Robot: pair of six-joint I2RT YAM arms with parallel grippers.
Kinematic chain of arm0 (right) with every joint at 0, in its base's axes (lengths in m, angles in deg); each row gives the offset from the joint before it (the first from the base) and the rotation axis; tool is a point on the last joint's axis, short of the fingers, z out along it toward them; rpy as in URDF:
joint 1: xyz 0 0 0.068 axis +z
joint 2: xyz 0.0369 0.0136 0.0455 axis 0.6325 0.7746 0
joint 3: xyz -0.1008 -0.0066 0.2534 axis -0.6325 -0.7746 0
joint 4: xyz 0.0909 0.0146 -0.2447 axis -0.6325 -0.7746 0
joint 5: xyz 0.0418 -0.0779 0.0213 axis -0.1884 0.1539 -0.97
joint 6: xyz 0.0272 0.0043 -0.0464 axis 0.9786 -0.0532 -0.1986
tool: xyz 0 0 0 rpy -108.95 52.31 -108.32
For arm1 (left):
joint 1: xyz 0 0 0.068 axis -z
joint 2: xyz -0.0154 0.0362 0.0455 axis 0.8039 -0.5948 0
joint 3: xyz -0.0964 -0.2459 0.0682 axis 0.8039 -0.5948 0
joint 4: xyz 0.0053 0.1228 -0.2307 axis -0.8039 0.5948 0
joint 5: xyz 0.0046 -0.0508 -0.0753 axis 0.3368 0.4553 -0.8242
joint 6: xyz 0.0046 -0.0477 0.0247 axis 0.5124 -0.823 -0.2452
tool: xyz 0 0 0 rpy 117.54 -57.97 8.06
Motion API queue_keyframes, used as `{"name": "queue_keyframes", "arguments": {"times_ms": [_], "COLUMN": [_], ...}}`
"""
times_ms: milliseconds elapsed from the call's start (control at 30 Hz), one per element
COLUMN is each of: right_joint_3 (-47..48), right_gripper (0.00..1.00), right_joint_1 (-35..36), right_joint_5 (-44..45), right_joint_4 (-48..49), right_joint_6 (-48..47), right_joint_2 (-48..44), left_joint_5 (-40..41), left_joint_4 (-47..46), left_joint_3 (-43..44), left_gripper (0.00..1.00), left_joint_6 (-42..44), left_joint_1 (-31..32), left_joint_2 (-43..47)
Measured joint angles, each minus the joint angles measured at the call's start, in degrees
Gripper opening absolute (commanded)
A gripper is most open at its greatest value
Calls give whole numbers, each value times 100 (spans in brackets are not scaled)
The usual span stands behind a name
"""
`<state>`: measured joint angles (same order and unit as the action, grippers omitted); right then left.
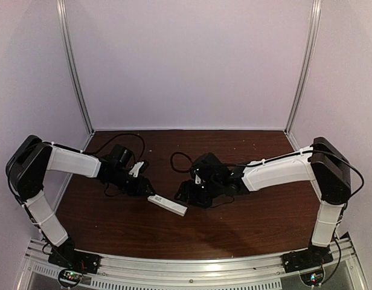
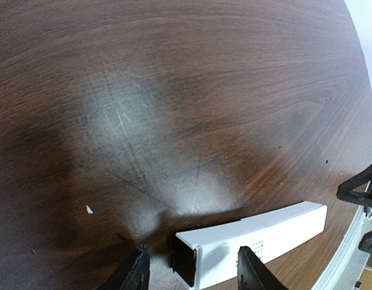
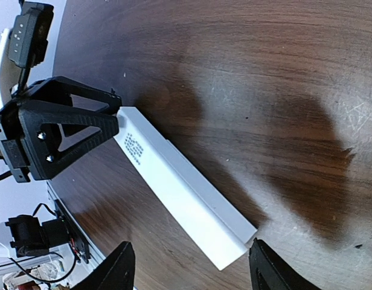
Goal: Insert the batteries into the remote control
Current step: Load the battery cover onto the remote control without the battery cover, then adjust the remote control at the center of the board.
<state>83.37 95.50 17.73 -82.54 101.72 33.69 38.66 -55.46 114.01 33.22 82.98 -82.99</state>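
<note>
The white remote control (image 1: 168, 205) lies flat on the dark wooden table between the two arms. My left gripper (image 1: 145, 189) is open at the remote's left end. In the left wrist view the remote's (image 2: 252, 237) open dark end sits between the spread fingers (image 2: 136, 273) of the left gripper (image 2: 195, 275). My right gripper (image 1: 185, 194) is open just above the remote's other end. In the right wrist view the remote (image 3: 180, 193) runs diagonally between the wide fingertips (image 3: 264, 266) of the right gripper (image 3: 189, 269). The batteries are not in view.
The left gripper's black finger (image 3: 65, 130) shows in the right wrist view against the remote's far end. An aluminium rail (image 1: 186, 266) runs along the table's near edge. White walls enclose the back and sides. Black cables (image 1: 177, 160) hang by both wrists.
</note>
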Motion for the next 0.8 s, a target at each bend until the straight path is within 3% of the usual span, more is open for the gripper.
{"name": "queue_keyframes", "arguments": {"times_ms": [233, 567, 800], "right_joint_3": [-428, -798, -846], "right_gripper": [60, 59, 50], "right_joint_1": [339, 498, 501], "right_joint_5": [354, 879, 911], "right_joint_4": [601, 750, 1021], "right_joint_6": [861, 1405, 1635], "right_joint_2": [-13, -177, -13], "left_joint_5": [0, -15, -85], "left_joint_4": [208, 203, 195], "left_joint_3": [24, 22, 22], "left_gripper": [50, 48, 43], "left_joint_6": [114, 116, 111], "left_joint_1": [0, 0, 0], "left_joint_2": [-35, -37, -72]}}
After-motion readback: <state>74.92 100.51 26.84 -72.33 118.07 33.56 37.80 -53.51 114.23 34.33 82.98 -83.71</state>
